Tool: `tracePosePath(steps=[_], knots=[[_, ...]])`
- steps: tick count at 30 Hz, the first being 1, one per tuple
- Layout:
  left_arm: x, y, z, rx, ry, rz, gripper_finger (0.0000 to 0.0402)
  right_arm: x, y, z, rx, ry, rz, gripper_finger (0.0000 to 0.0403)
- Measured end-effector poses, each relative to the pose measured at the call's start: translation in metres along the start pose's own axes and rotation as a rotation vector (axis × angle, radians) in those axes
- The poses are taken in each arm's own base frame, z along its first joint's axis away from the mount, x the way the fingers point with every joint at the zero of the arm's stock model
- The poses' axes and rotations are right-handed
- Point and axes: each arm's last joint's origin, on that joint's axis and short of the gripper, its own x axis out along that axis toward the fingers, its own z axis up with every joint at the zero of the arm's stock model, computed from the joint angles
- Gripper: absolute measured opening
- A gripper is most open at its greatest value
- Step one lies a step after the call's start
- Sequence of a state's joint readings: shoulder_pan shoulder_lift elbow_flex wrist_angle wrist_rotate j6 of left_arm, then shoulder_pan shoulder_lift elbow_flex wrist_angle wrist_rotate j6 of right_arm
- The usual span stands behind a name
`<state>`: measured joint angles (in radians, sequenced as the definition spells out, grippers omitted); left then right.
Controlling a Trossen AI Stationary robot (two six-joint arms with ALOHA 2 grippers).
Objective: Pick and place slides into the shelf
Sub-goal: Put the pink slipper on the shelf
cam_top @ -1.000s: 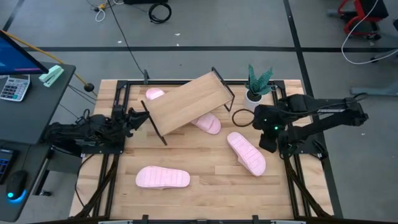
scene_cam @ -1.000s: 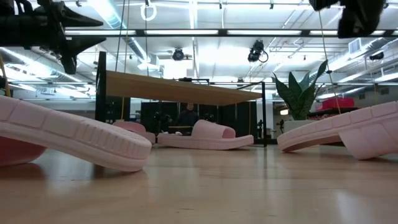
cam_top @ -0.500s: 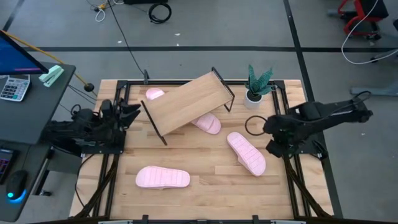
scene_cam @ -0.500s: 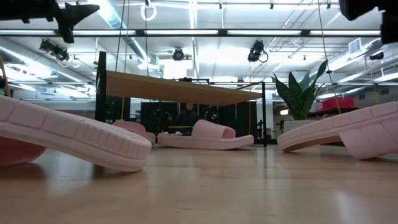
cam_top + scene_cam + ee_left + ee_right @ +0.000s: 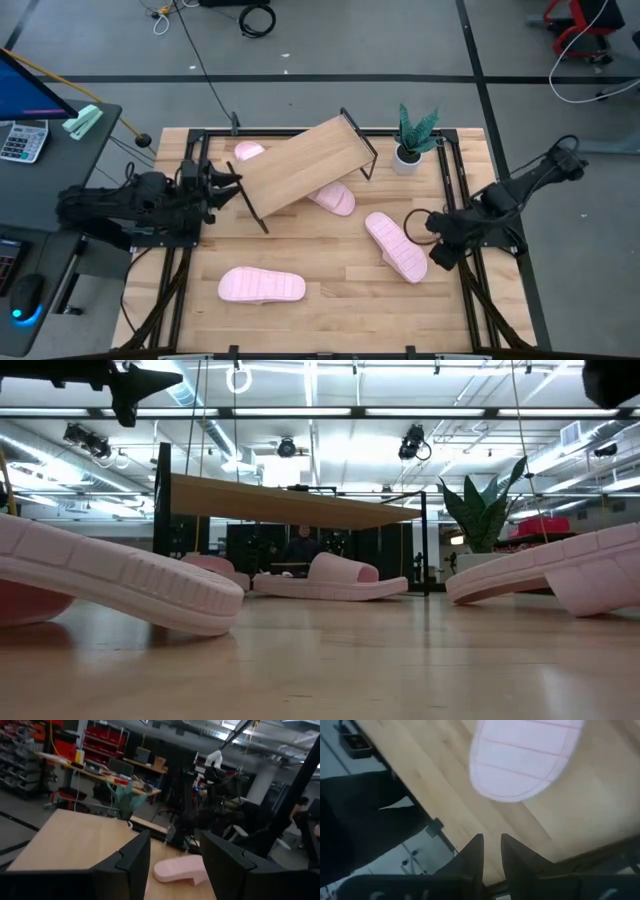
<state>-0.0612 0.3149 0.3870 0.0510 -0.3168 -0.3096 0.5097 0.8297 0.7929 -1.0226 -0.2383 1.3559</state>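
Looking past our empty, parted left gripper [image 5: 172, 865], we see the slanted smooth wooden shelf [image 5: 300, 165] just ahead, ribbed pink rubber slides [image 5: 395, 245] beside our nearly closed, empty right gripper [image 5: 437, 255].

Four pale pink slides lie on the table: one [image 5: 262, 286], a second [image 5: 396, 245], a third [image 5: 334, 198] and a fourth [image 5: 248, 151]. There is one shelf [image 5: 300, 165] and one potted plant [image 5: 412, 135]. Two arms work the table.

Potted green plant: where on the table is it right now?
In the high view, the small green plant in a white pot stands at the table's far right corner, just right of the slanted light-wood shelf and beyond the right gripper.
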Motion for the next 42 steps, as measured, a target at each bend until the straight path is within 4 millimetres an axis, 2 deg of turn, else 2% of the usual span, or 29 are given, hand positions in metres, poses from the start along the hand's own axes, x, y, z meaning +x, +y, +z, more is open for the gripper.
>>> tracePosePath(steps=[6, 14, 19, 26, 33, 36, 39, 42], knots=[[0.006, -0.001, -0.003, -0.015, 0.015, 0.005, 0.018, 0.007, 0.013, -0.015, -0.068, -0.027, 0.057, 0.0073], [0.009, -0.003, 0.0, 0.005, -0.02, -0.007, 0.0178, 0.027, 0.024, -0.039, -0.148, 0.026, 0.01, 0.0073], [0.009, -0.003, 0.001, 0.005, -0.02, -0.006, 0.0176, 0.048, 0.036, -0.058, -0.4, 0.0, 0.015, 0.0092], [0.009, -0.003, 0.001, 0.008, -0.021, -0.005, 0.0176, 0.083, 0.046, -0.079, -0.693, 0.056, -0.008, 0.0156], [0.009, -0.002, 0.001, 0.0, -0.029, 0.022, 0.0174, 0.109, 0.042, -0.079, -0.897, 0.092, -0.144, 0.0236], [0.009, -0.002, 0.001, 0.0, -0.033, 0.034, 0.0174, 0.116, 0.034, -0.074, -0.928, 0.121, -0.26, 0.026], [0.009, -0.002, 0.001, -0.001, -0.034, 0.038, 0.0174, 0.113, 0.024, -0.068, -0.891, 0.132, -0.407, 0.0266], [0.009, -0.002, 0.001, -0.001, -0.035, 0.04, 0.0173, 0.102, 0.025, -0.064, -0.91, 0.068, -0.502, 0.026]])
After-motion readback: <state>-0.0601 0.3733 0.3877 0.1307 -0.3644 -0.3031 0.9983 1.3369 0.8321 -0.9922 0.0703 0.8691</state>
